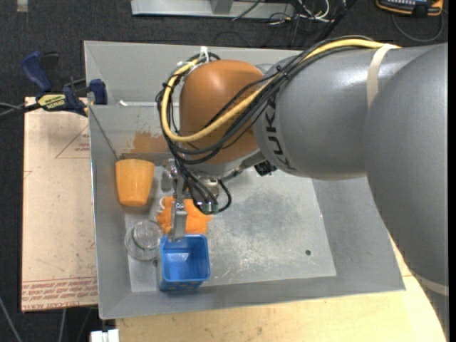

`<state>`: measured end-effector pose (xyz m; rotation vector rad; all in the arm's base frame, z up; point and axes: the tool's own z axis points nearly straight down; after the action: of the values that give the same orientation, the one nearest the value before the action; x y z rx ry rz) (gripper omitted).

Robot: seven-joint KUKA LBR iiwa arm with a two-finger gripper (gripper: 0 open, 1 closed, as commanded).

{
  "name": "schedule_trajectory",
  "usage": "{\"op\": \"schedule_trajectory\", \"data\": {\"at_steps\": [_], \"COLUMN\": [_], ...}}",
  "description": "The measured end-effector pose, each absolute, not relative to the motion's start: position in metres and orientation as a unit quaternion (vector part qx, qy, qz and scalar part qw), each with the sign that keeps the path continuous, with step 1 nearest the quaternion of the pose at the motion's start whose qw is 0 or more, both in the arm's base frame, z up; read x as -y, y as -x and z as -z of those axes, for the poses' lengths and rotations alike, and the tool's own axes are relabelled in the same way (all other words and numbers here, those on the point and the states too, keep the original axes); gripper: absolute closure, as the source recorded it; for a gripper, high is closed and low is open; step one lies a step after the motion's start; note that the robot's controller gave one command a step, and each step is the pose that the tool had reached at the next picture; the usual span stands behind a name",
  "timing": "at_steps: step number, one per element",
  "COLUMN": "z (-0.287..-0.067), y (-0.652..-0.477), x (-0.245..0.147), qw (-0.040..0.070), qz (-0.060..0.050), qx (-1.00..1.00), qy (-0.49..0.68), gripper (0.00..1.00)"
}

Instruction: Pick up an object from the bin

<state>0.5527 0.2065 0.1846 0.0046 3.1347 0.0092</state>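
A small orange piece [197,223], flat and crumpled-looking (its exact kind is hard to make out), lies on the floor of the grey bin [285,219] in the left part, and the gripper [178,224] stands directly over it, hiding its middle. Whether the gripper is released or clenched cannot be told from this angle, and nothing can be seen held in it. Just on the near side of the orange piece sits an open blue box [187,266], its far rim touching or almost touching the gripper's tip. To the left of the box, just beside it, stands a clear glass cup [142,239]. Farther back along the left wall lies an orange cup [134,182], its mouth towards the far side. Above all this hangs the rounded orange cover [214,105] on the wrist, with black and yellow cables [166,112] looped around it, and the thick grey arm [356,112] reaches in from the right.
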Motion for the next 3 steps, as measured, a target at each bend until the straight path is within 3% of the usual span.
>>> {"op": "schedule_trajectory", "data": {"at_steps": [1, 2, 3], "z": [-0.134, -0.105, -0.079], "y": [-0.565, -0.55, -0.563], "x": [-0.19, -0.173, -0.149], "qw": [0.001, 0.002, 0.004], "qz": [-0.002, -0.003, -0.007], "qx": [-1.0, -0.998, -0.998], "qy": [-0.029, -0.07, -0.06], "gripper": [0.0, 0.0, 0.0]}}
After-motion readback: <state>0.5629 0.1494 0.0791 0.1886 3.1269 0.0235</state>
